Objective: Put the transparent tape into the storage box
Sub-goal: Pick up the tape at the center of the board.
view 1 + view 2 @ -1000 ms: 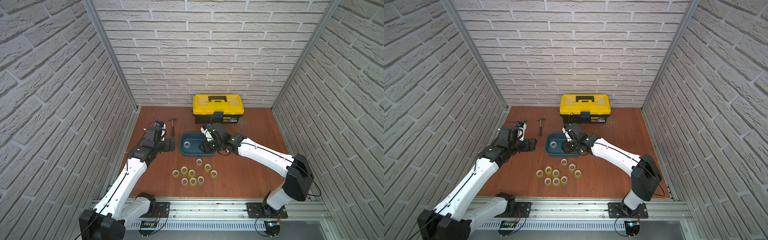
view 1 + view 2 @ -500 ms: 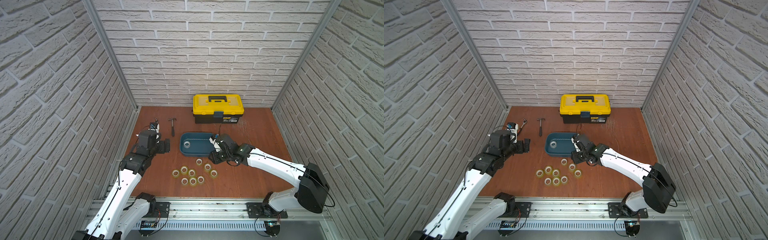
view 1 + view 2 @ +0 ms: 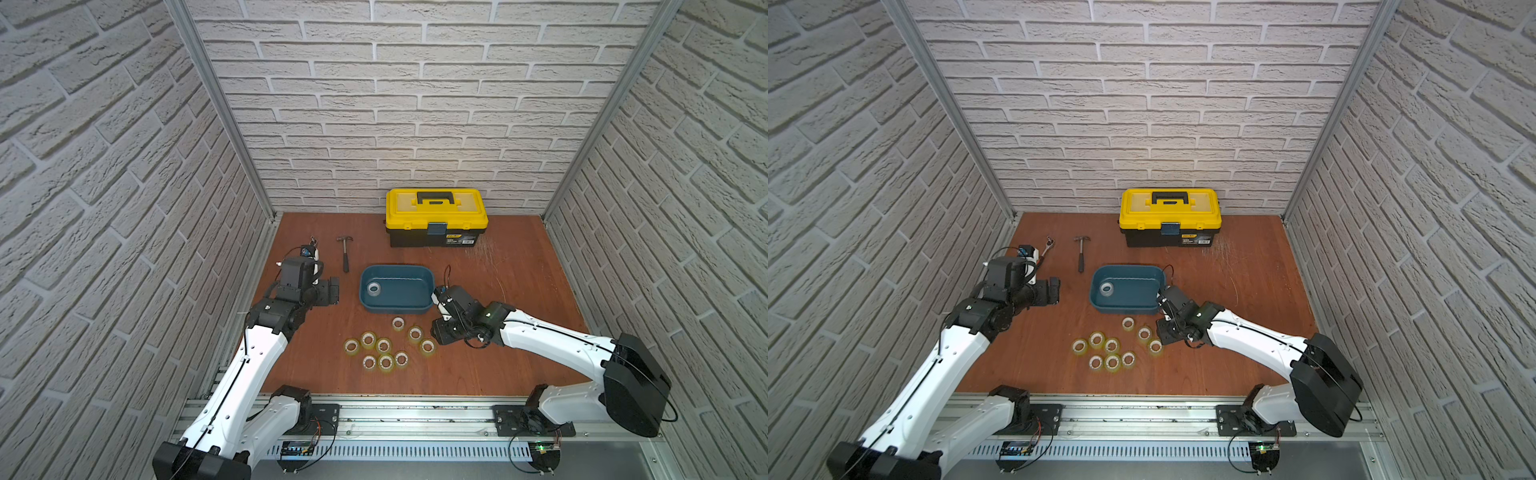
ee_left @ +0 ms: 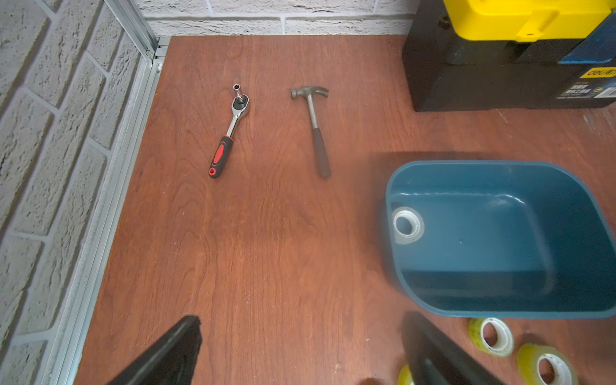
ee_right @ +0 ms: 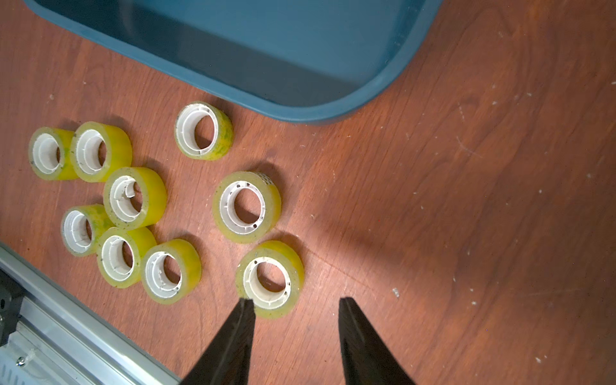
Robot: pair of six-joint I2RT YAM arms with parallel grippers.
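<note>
The storage box (image 3: 415,308) is a teal-blue tub in mid-table, seen in both top views (image 3: 1144,306). One greyish roll of transparent tape (image 3: 374,288) lies at its left end, also in the left wrist view (image 4: 407,225). Several yellowish tape rolls (image 3: 384,347) lie on the wood in front of the box. My right gripper (image 3: 438,332) hangs open and empty just right of that cluster. In the right wrist view its gripper (image 5: 296,300) points at the nearest roll (image 5: 270,283), one fingertip (image 5: 246,301) at its rim. My left gripper (image 3: 330,291) stands open and empty left of the box (image 4: 301,318).
A yellow-and-black toolbox (image 3: 436,216) stands shut at the back wall. A hammer (image 3: 345,251) and a red-handled ratchet (image 4: 230,133) lie at the back left. The metal rail (image 5: 66,333) runs along the table's front edge, close to the rolls.
My right gripper has left the box's right end and come forward and down beside the loose rolls. My left arm has barely moved, staying left of the box.
</note>
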